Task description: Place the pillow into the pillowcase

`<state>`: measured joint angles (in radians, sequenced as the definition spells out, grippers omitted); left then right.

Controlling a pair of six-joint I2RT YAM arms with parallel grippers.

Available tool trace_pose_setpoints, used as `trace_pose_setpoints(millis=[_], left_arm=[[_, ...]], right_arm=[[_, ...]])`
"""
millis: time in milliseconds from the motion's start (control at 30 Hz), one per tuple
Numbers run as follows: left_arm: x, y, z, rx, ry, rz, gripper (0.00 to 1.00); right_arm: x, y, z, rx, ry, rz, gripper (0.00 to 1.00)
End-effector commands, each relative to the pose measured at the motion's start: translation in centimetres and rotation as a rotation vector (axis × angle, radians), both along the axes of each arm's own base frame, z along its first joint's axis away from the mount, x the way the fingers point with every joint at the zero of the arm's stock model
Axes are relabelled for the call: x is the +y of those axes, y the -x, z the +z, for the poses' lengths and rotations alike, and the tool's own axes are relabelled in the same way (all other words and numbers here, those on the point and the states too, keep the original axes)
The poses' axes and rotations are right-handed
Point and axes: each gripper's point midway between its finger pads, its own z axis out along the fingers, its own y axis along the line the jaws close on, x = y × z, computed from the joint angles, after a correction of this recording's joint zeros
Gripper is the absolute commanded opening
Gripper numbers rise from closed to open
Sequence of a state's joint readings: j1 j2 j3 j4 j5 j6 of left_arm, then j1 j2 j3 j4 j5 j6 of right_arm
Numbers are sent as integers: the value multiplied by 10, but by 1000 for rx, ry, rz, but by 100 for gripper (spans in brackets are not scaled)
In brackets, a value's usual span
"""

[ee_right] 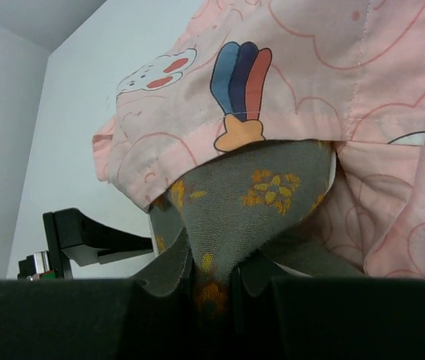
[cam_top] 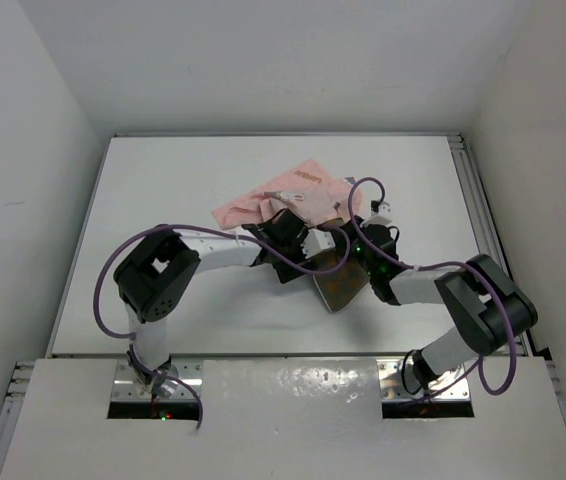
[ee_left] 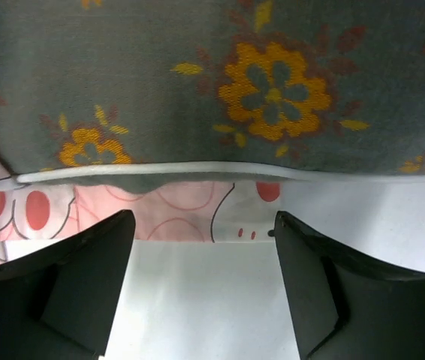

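The pillow, olive-grey with orange flowers and pale piping, has its far end tucked into the mouth of the pink pillowcase. My right gripper is shut on a pinched fold of the pillow's near end. In the left wrist view the pillow fills the top, with the pillowcase's lower layer lying flat under its piped edge. My left gripper is open just short of that edge, with the edge of the pillowcase's lower layer between its fingertips. From above, the pillow pokes out toward the arms from the pillowcase.
The white table is walled on the left, back and right. A metal rail runs along its right edge. Both arms crowd together mid-table, with purple cables looping over them. One dark finger of the left gripper shows in the right wrist view.
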<state>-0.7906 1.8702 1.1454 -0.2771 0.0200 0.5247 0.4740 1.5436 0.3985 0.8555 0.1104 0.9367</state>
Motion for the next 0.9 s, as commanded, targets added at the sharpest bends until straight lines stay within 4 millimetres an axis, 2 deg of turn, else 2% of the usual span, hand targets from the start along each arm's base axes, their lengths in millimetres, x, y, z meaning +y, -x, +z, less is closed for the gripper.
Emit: trace_pose_setpoints(millis=[0,67,133,233,300,400,467,500,567,600,633,733,867], left_arm=[[-6,13,-13,38,7,-75,73],[-8,27,-21,96,8,-114,73],[-6,32,-29,125,-8,-112,73],[-1,49,-28,209,-20,-122,70],[-7,55,-20,253,18,-141,67],[-3,61,-5,280,104,-141,63],[-4,60,5,242,146,-146,55],[-6,61,7,233,144,-157,54],[-6,56,3,203,105,-137,56],[-6,56,-7,208,79,-114,58],[-10,49,-7,187,78,-102,64],[-7,35,-20,161,44,-44,70],[2,16,-25,65,22,46,73]], right_arm=[[16,-15,81,-221,-146,23,0],[15,-15,81,-222,-142,25,0],[17,-15,83,-224,-144,28,0],[14,-14,84,-228,-140,25,0],[13,-13,85,-229,-133,24,0],[11,-14,84,-223,-126,20,0],[13,-14,85,-225,-130,24,0],[13,-14,83,-220,-131,24,0],[14,-12,83,-221,-134,29,0],[14,-12,83,-220,-134,31,0],[13,-11,84,-223,-135,31,0],[13,-9,84,-223,-138,35,0],[11,-6,85,-224,-139,35,0]])
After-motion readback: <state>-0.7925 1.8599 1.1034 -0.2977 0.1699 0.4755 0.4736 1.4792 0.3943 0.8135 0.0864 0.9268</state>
